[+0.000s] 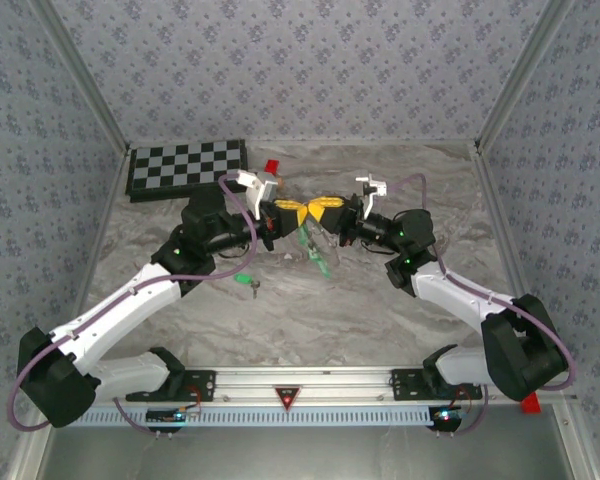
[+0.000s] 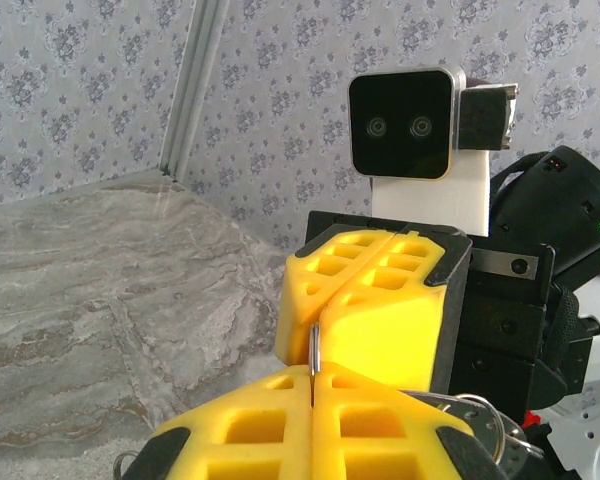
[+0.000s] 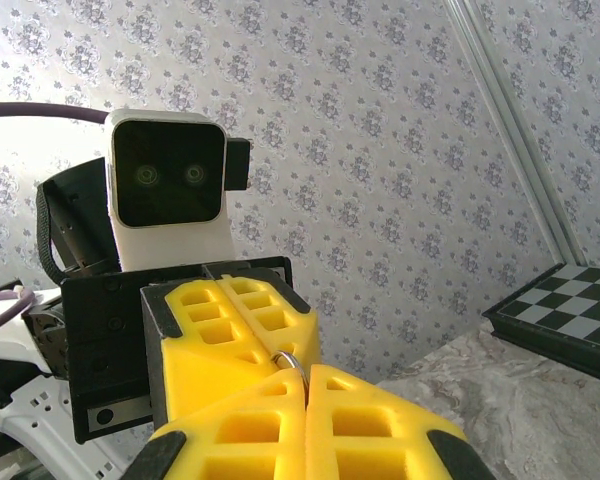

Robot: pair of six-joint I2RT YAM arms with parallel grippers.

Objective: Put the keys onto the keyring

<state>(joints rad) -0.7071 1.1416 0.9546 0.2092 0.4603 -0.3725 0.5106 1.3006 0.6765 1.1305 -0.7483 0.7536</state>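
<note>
Where the 2 arms meet above the middle of the grey marbled tabletop (image 1: 400, 310), the left gripper (image 1: 288, 212) and the right gripper (image 1: 327, 207) stand tip to tip, yellow jaws facing each other. Both pairs of jaws are pressed fully together. A thin strip of silver-grey metal (image 2: 313, 355) is pinched in the seam of the left jaws, and its far end runs into the seam of the right jaws, so its long axis points straight from one gripper to the other. From the right wrist, the same spot shows a small curved metal loop; I cannot tell whether this is the keyring's rim or a key's blade.

Slim green pieces (image 1: 316, 252) sit just below the jaws, long axes slanting from the jaws toward the near right; hanging or lying, I cannot tell. 1 small silver key with a green plastic head (image 1: 243, 280) lies on the tabletop beside the left arm, head left, blade toward the near right.
</note>
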